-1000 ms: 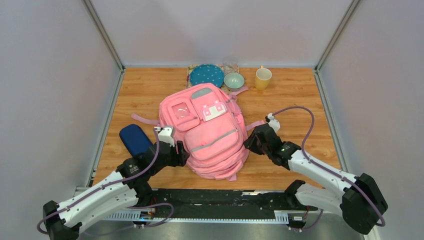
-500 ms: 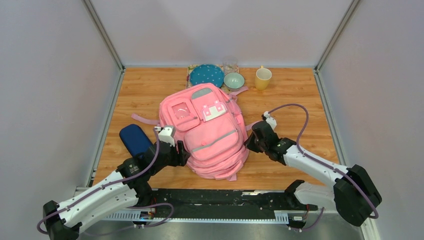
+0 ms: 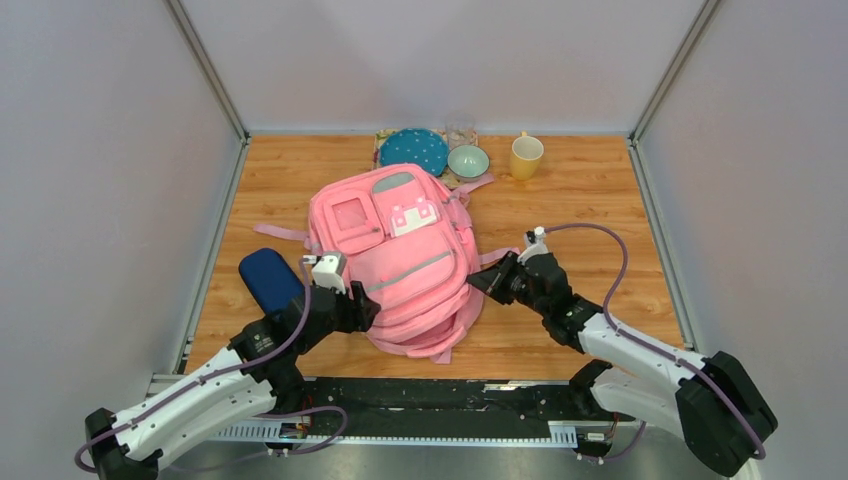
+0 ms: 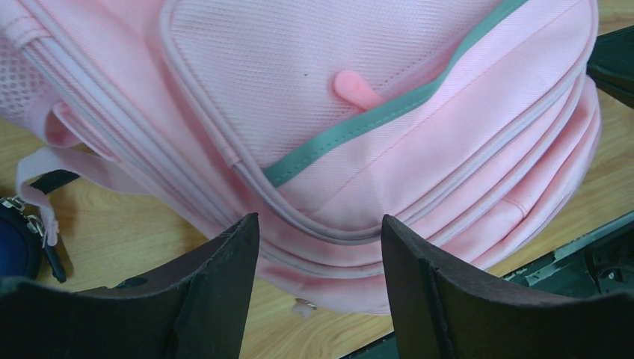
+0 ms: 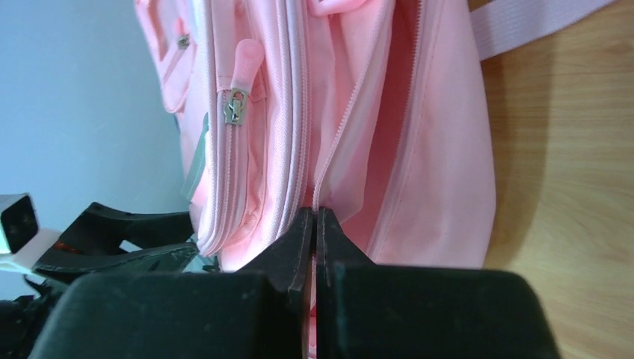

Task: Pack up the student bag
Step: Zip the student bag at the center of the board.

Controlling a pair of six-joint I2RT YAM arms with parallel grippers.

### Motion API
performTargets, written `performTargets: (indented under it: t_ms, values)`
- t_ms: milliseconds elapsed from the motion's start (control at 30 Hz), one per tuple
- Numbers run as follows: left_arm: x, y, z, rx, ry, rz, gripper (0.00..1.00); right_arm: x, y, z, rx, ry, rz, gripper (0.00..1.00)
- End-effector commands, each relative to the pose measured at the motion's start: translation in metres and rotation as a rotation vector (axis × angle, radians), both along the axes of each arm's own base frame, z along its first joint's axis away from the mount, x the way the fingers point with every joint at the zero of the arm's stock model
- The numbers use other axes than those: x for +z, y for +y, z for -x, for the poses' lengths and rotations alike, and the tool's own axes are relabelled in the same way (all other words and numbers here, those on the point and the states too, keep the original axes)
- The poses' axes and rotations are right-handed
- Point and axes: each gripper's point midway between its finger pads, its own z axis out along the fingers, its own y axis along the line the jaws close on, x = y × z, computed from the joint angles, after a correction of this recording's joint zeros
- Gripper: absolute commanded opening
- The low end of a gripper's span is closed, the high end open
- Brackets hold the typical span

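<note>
The right gripper [image 5: 315, 218], shut at the zip [image 5: 355, 120] of the student bag [image 3: 400, 270], should pull along the track while the open left gripper [image 4: 321, 233] braces the bottom.

The right hand [image 5: 315, 218] has its fingers pressed flat together at a zip line of the student bag [image 5: 434, 149]. Whether fabric or a zip pull is caught between them is hidden by the fingers themselves. Beyond that hand the bag runs off the top edge of the wrist view. From above, the left hand [image 3: 366, 310] is too small and dark to tell its fingertips apart against the bag. To its left, the navy pouch [image 3: 268, 278] is partly covered by the arm.
</note>
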Motion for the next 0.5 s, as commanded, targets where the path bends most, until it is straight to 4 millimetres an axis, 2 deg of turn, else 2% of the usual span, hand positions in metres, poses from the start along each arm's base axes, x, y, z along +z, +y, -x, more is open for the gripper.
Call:
performTargets:
  t_ms: [0,133,167,200,233,333,467]
  values:
    - [0.006,-0.008,-0.003,-0.001,-0.030,0.063,0.68,0.071,0.029,-0.013,0.055,-0.202,-0.282,0.00]
    - [0.010,-0.014,-0.002,-0.028,-0.047,0.098,0.68,0.069,0.034,-0.017,0.061,-0.202,-0.343,0.00]
    - [0.015,-0.020,-0.001,-0.053,-0.058,0.125,0.68,0.078,0.036,-0.016,0.073,-0.234,-0.369,0.00]
    - [0.016,-0.022,0.000,-0.072,-0.064,0.133,0.68,0.074,0.038,-0.016,0.084,-0.233,-0.372,0.00]
    - [0.018,-0.026,0.001,-0.088,-0.069,0.143,0.68,0.084,0.041,-0.015,0.102,-0.260,-0.407,0.00]
    - [0.025,-0.036,0.005,-0.155,-0.086,0.161,0.68,0.090,0.048,-0.015,0.142,-0.289,-0.439,0.00]
    - [0.035,-0.045,0.007,-0.208,-0.100,0.183,0.68,0.072,0.056,-0.020,0.152,-0.227,-0.388,0.00]
